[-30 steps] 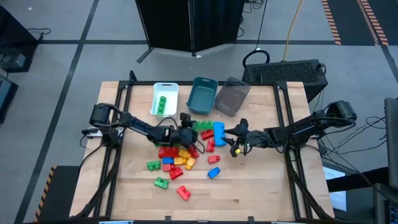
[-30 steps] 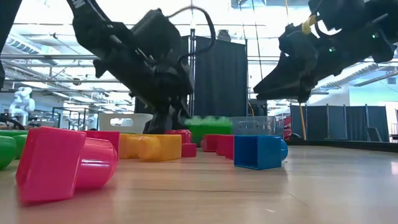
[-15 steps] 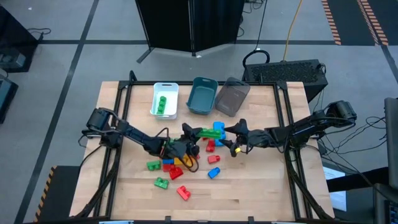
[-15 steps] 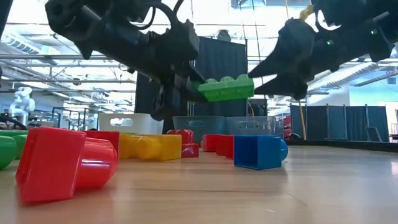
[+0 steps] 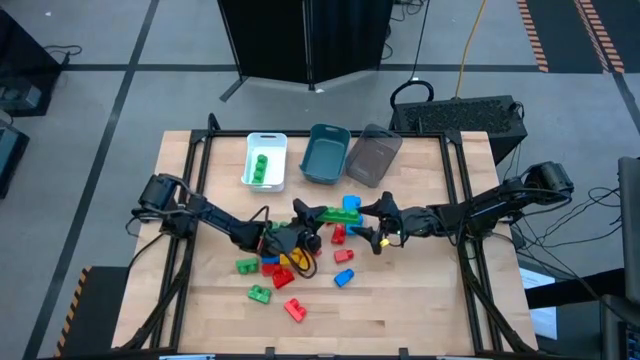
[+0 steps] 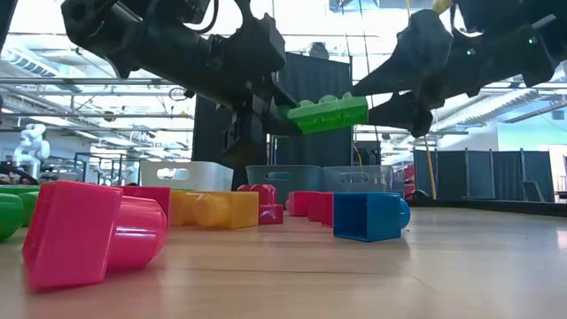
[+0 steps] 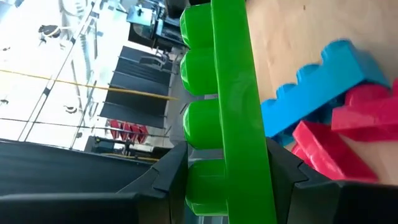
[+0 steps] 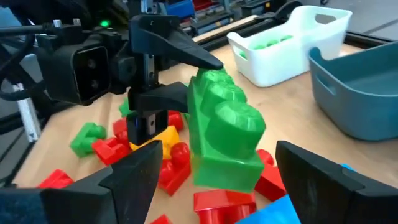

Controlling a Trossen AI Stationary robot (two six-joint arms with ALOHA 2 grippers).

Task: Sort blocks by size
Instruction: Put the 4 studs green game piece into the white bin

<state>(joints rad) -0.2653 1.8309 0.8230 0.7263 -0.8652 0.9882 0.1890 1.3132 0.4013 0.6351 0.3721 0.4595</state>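
A long green brick (image 6: pixel 328 113) hangs above the pile of red, yellow, green and blue bricks (image 5: pixel 285 258) at the table's middle. My left gripper (image 5: pixel 308 213) is shut on its left end. My right gripper (image 6: pixel 376 97) is open; its fingers stand one to each side of the brick's free right end (image 8: pixel 224 130), and no touch shows. The brick also shows in the high view (image 5: pixel 328 212). My left gripper pinches the green brick's near end (image 7: pixel 230 180) between its two fingers (image 7: pixel 165 180), one on the studded top and one on the underside. The fingers come level from the table's left and lie along the brick. The brick is lifted clear, about level, studs up.
A white bin (image 5: pixel 266 160) holding a long green brick, a teal bin (image 5: pixel 325 153) and a grey bin (image 5: pixel 372 155) stand at the far edge. A blue brick (image 5: pixel 350 207) and red bricks lie under the grippers. A red brick (image 6: pixel 89 232) lies nearest the low camera.
My left gripper has lifted the long green brick from the table's pile, up and a little toward the right gripper; the brick now hangs level and clear. My right gripper has stayed open and the brick's free end now stands between its fingers.
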